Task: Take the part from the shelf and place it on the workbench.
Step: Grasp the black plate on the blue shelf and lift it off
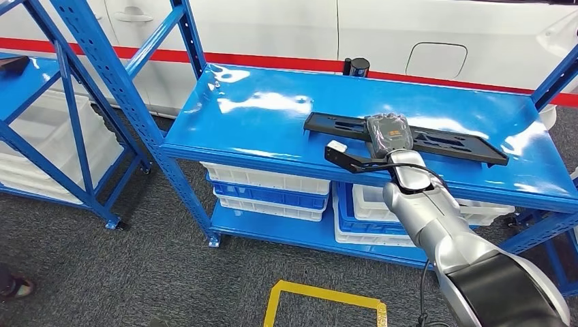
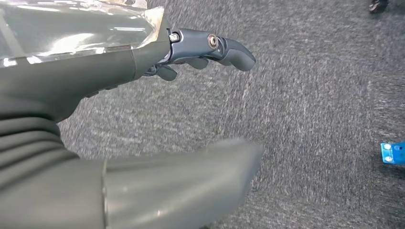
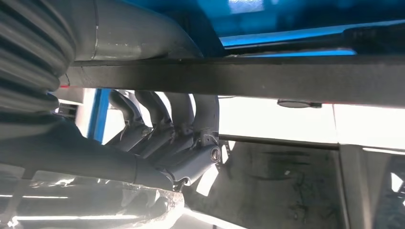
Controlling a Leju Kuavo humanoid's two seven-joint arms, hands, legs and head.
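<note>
A long flat black part (image 1: 450, 143) lies across the glossy blue top of the shelf unit (image 1: 259, 116), near its front edge. My right hand (image 1: 388, 136), wrapped in clear plastic, is on the part's middle. In the right wrist view the dark fingers (image 3: 186, 119) curl over one side of the black bar (image 3: 286, 78) and the thumb (image 3: 143, 38) lies on the other, so the hand grips it. My left hand (image 2: 95, 95) hangs over grey carpet, its fingers (image 2: 215, 47) and thumb (image 2: 191, 181) apart with nothing between them.
White and blue bins (image 1: 272, 191) fill the lower shelf. A second blue rack (image 1: 61, 102) stands at the left. A white car (image 1: 409, 27) is behind the shelf, with a black cylinder (image 1: 356, 66) at the shelf's back edge. A yellow tape square (image 1: 327, 306) marks the carpet.
</note>
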